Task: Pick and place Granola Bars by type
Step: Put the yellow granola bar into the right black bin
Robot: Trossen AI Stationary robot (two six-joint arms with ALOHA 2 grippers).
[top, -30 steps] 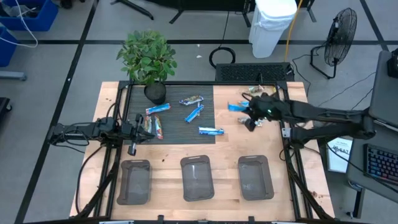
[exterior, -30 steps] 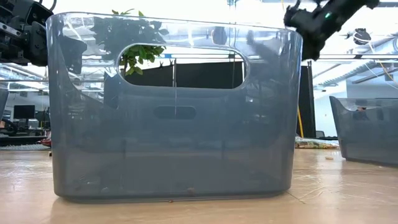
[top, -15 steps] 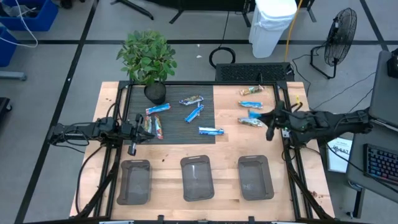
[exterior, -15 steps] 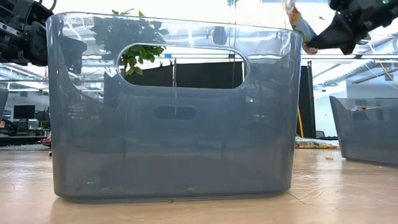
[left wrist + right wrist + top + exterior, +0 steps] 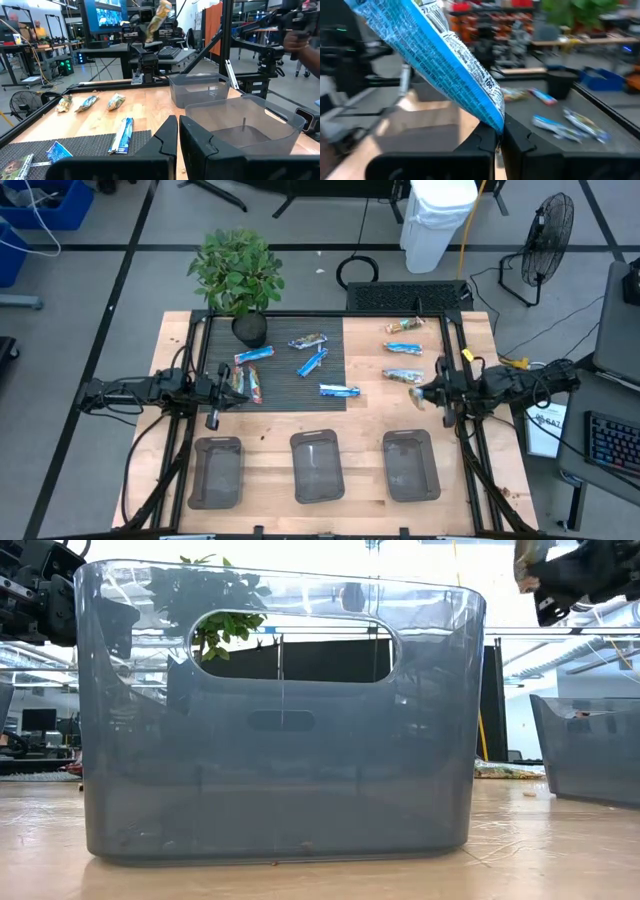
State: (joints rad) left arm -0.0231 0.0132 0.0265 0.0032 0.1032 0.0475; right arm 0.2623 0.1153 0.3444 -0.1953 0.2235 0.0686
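Observation:
My right gripper point(image 5: 424, 392) is shut on a blue-and-white granola bar point(image 5: 445, 60), raised above the right side of the table; it also shows in the low view point(image 5: 545, 585) and in the left wrist view, where the bar point(image 5: 157, 15) stands above it. Three bars point(image 5: 404, 348) lie flat on the wood at the far right. Several more bars point(image 5: 312, 362) lie on the black mat point(image 5: 275, 395). My left gripper point(image 5: 178, 125) is shut and empty, over the mat's left edge point(image 5: 232, 387) beside a red bar point(image 5: 252, 385). My right gripper pinches one end of the blue-and-white bar point(image 5: 496, 119) between its two fingers. The rest of the bar sticks out slanting past the fingertips. The bar is lifted clear of the table.
Three clear grey bins stand in a row along the near edge point(image 5: 217, 470), point(image 5: 317, 465), point(image 5: 408, 463); the middle one fills the low view point(image 5: 280, 720). A potted plant point(image 5: 240, 275) stands at the mat's far left corner. Black frame rails point(image 5: 465, 420) run along both table sides.
My right gripper has drawn back from the far-right bars toward the table's right and near edges, rising with the blue-and-white bar, which has come off the wood and now hangs clear.

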